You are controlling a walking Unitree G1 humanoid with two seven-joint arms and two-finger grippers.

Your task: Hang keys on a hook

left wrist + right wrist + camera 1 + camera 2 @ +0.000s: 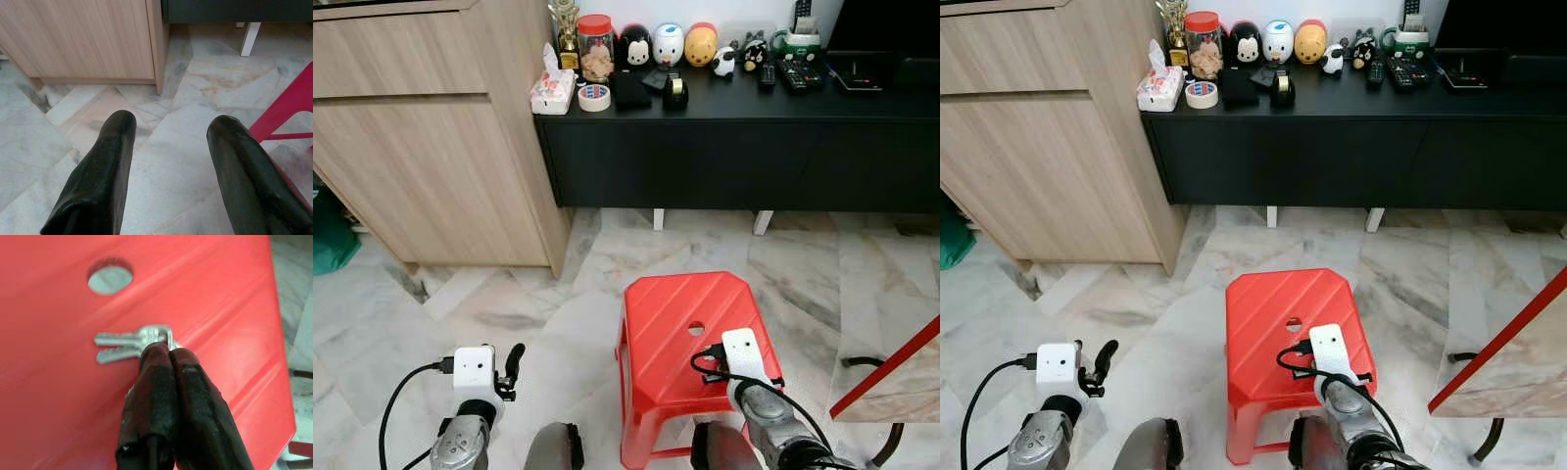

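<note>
In the right wrist view a small bunch of silver keys [121, 345] sits between the tips of my right gripper [164, 350], which is shut on the key heads. The blades point away from the fingers, close over the seat of a red plastic stool [220, 293], near its round hole [110, 278]. In the eye views the right wrist [745, 358] hovers over the stool's [671, 318] near right corner. My left gripper [171, 132] is open over bare marble floor, left of the stool, with nothing between its fingers [105, 171].
A black low console [734, 137] stands ahead with toys, a jar [596, 46], a tape roll and remotes on top. A wooden cabinet [421, 137] stands at the left. A red-edged marble table [891, 377] is close on the right.
</note>
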